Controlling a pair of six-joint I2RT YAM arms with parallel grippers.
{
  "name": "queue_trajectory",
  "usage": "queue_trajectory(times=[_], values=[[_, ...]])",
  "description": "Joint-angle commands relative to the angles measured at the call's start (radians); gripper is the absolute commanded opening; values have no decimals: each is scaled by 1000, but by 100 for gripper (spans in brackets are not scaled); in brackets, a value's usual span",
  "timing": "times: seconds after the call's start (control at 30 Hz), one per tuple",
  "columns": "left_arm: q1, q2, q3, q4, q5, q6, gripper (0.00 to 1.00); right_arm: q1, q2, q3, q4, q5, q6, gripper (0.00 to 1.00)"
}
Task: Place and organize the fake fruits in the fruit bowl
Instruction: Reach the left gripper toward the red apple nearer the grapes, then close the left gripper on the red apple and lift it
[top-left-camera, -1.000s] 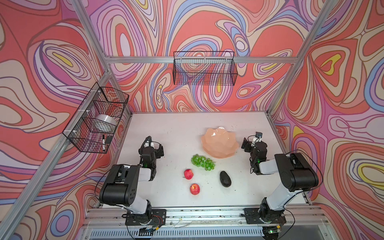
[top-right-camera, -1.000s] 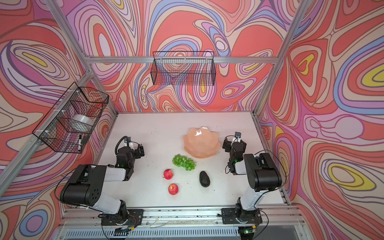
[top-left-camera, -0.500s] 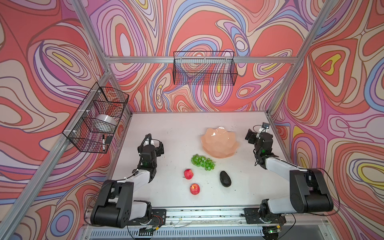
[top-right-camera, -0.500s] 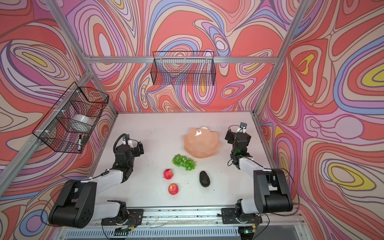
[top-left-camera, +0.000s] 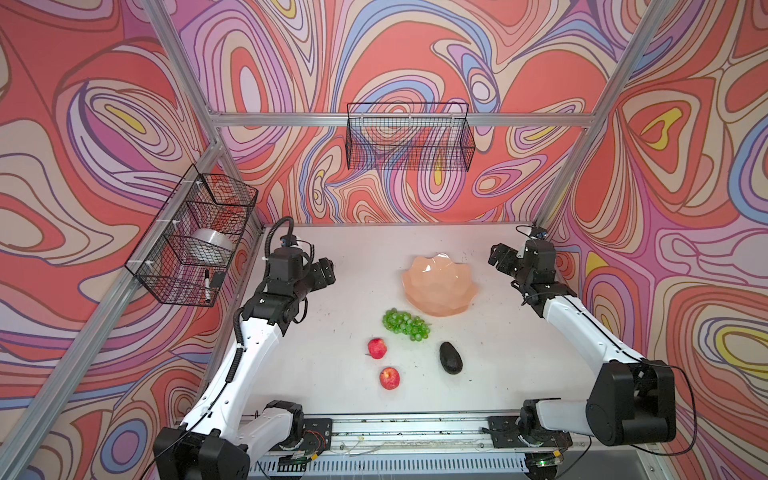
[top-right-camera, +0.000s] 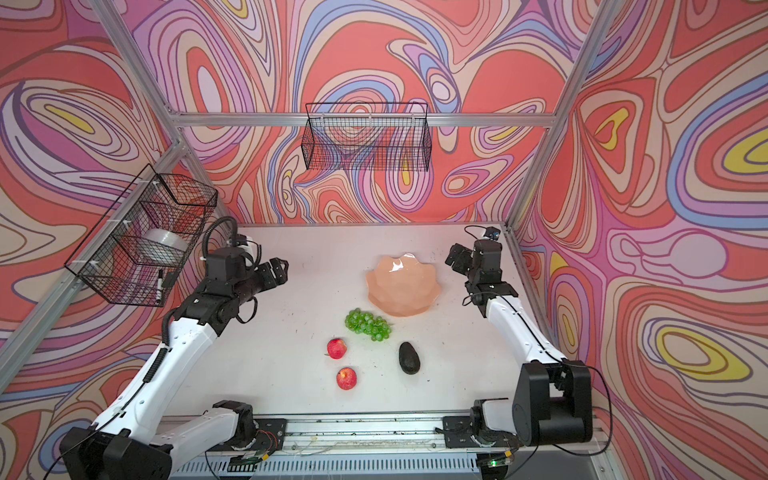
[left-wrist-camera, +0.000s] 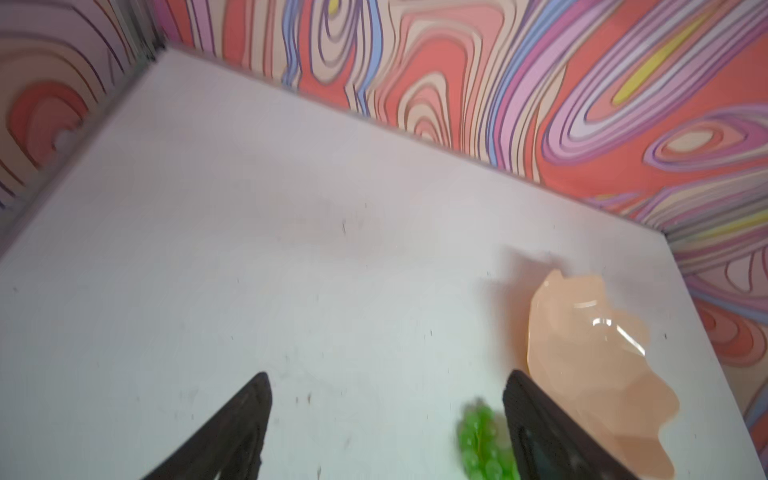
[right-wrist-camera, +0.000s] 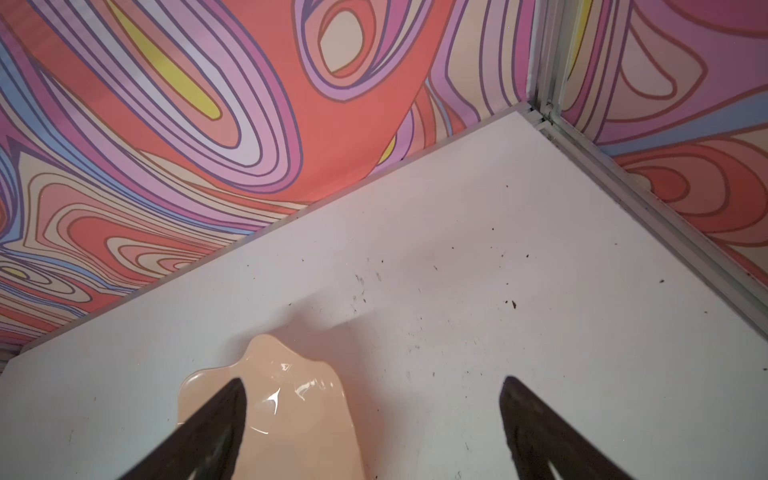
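On the white surface (top-left-camera: 332, 386), a wide, glossy peach-orange scalloped bowl (top-left-camera: 438, 286) sits near the right hand (top-left-camera: 500, 259), which gapes wide, holding nothing. A green grape bunch (top-left-camera: 405, 325), dark avocado (top-left-camera: 450, 358) and two red apples (top-left-camera: 377, 348) (top-left-camera: 389, 377) lie between both hands. The left hand (top-left-camera: 327, 273) is parted and empty.

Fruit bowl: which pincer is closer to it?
Right. The right pincer hovers close beside the fruit bowl; the left pincer is farther off on the opposite side.

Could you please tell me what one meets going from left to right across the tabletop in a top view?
In order: left gripper → farther apple → grapes → avocado → right gripper. The nearer apple and the bowl overlap their neighbours, so I left them out.
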Motion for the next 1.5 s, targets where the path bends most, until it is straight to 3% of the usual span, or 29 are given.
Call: queue_trajectory(times=[0.0, 0.1, 0.4, 0.77, 1.0, 1.13, 1.47], values=[[-116, -41, -64, -256, 57, -115, 86, 4, 32, 53, -55, -16, 2, 98], [-229, -48, -118, -246, 20, -192, 86, 5, 65, 88, -62, -40, 0, 98], [-437, 34, -170, -195, 9, -310, 86, 4, 78, 64, -50, -46, 25, 98], [-524, 255, -141, -115, 30, -324, 85, 5, 43, 51, -69, -39, 17, 98], [-527, 366, -113, -75, 20, -329, 83, 5, 20, 43, -76, -38, 11, 98], [-526, 406, -109, -38, 20, -336, 77, 5, 13, 35, -78, -36, 11, 98], [-526, 416, -82, -85, -25, -305, 39, 3, 11, 32, -79, -31, 5, 98]])
